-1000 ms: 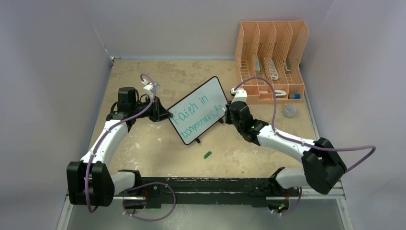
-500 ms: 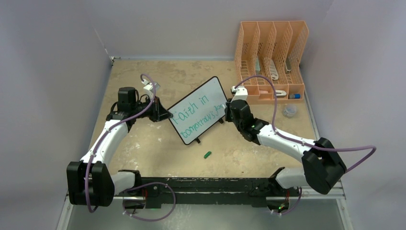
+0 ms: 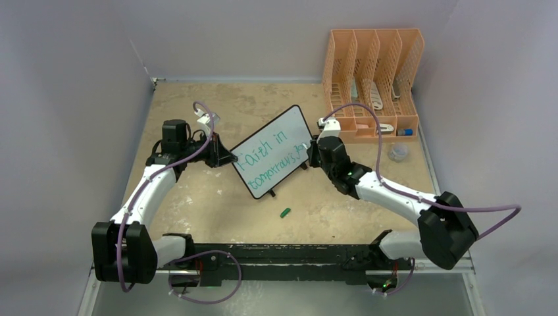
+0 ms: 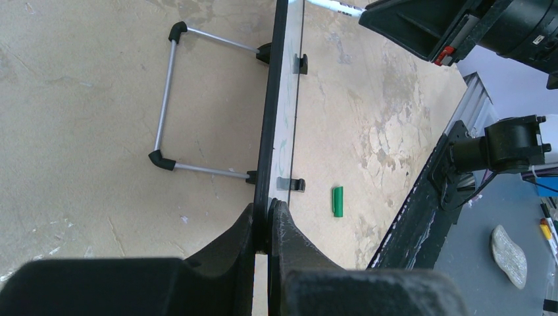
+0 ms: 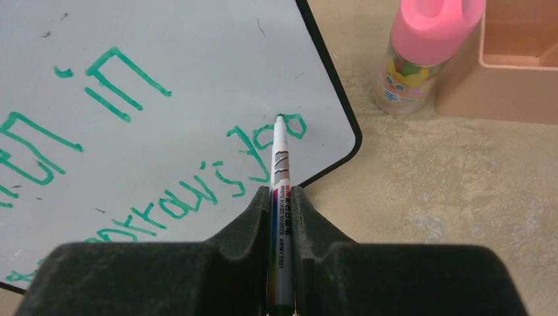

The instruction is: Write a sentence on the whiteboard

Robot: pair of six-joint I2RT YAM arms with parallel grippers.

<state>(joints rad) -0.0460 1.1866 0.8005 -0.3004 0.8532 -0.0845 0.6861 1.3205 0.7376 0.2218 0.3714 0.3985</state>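
Sandy tabletop [image 3: 197, 197] carries the whiteboard [image 3: 273, 151] at its centre. Left gripper [image 4: 266, 220] pinches its nine-o'clock edge; right gripper [image 5: 281, 197], at three o'clock, clamps a marker [image 5: 279, 164] touching the sentence [image 3: 270, 157]. Pressing hard could twist the whiteboard loose; the corner leaves little room.

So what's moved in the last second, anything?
The right claw, shut on the marker, edged slightly forward, its tip at the last letters of the sentence. Nothing was picked up or released. The left claw stayed clamped on the whiteboard edge. The board and the green cap did not move.
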